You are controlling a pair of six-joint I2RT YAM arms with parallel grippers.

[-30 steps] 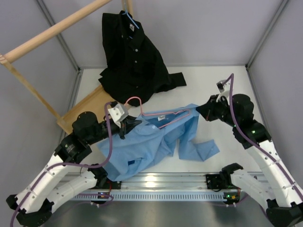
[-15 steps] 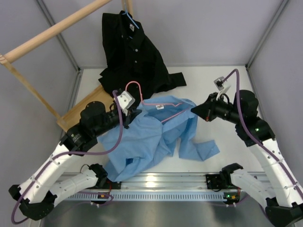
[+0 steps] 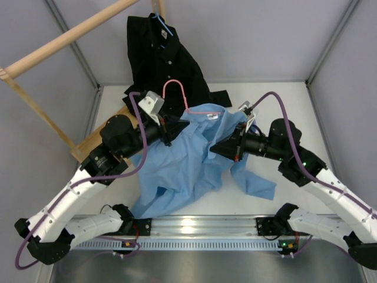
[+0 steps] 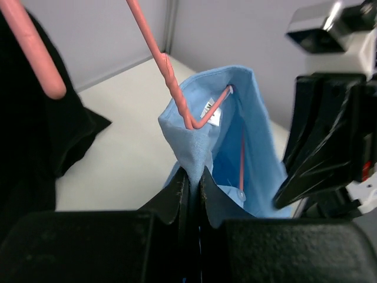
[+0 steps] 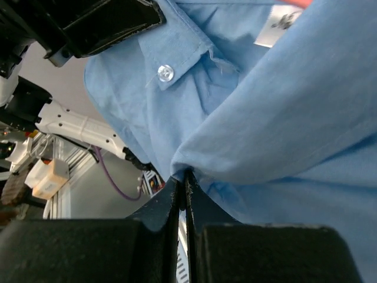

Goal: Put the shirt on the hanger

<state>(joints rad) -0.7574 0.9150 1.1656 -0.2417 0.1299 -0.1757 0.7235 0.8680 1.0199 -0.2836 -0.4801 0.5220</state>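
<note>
The light blue shirt (image 3: pixel 185 159) hangs lifted between both arms above the table, its hem trailing down. The pink hanger (image 3: pixel 175 92) sits inside its collar, hook sticking up against the black shirt; in the left wrist view the hanger (image 4: pixel 171 82) passes through the collar opening. My left gripper (image 3: pixel 169 131) is shut on the shirt's collar edge (image 4: pixel 191 150). My right gripper (image 3: pixel 215 149) is shut on a fold of the shirt (image 5: pixel 235 135) at the other side.
A black shirt (image 3: pixel 165 65) hangs on a blue hanger (image 3: pixel 163 22) from a wooden rail (image 3: pixel 65 38) at the back. A wooden stand base (image 3: pixel 100 138) lies at the left. Grey walls close in the table.
Both grippers rose and moved toward each other, lifting the shirt off the table. The hanger's hook moved up and back toward the black shirt. The right gripper, already holding the cloth, moved left with it.
</note>
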